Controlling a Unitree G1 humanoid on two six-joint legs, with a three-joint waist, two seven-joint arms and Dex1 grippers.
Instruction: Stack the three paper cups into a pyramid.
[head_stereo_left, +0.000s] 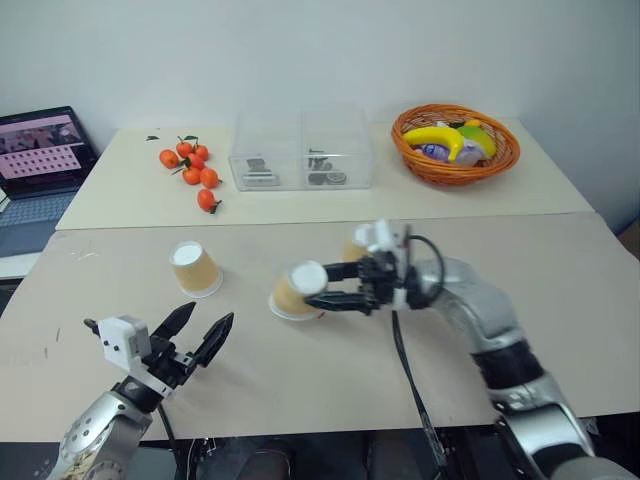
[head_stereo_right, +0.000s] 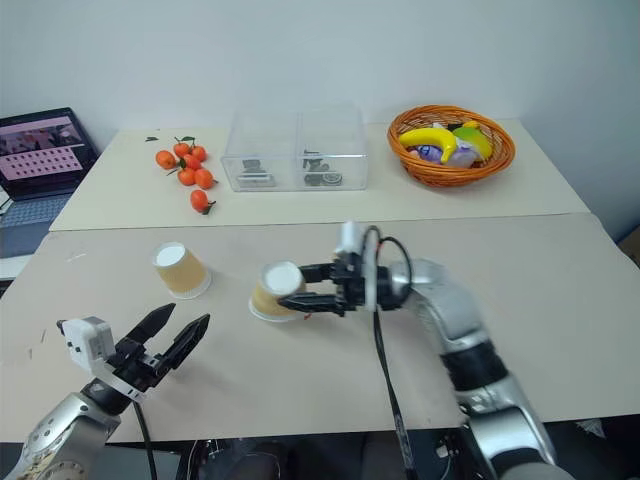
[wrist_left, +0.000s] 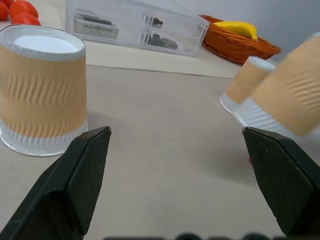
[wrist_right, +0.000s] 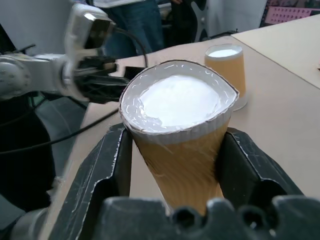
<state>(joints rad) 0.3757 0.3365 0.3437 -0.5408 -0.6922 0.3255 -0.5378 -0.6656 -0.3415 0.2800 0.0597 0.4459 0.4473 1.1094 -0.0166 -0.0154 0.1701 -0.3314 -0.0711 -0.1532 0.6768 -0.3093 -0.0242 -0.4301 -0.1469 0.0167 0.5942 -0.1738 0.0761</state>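
Right gripper (head_stereo_right: 312, 289) clamps tan-orange tapered paper cup (head_stereo_right: 275, 291) near clear plastic box (head_stereo_right: 295, 150); left gripper (head_stereo_right: 170, 334) wide, empty.

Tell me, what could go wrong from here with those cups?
The right hand squeezes its cup hard enough to dent the rim, so it may sit crooked on top. That cup is held tilted above the table and could slip out. The other two cups stand far apart, so there is no base yet to set it on.
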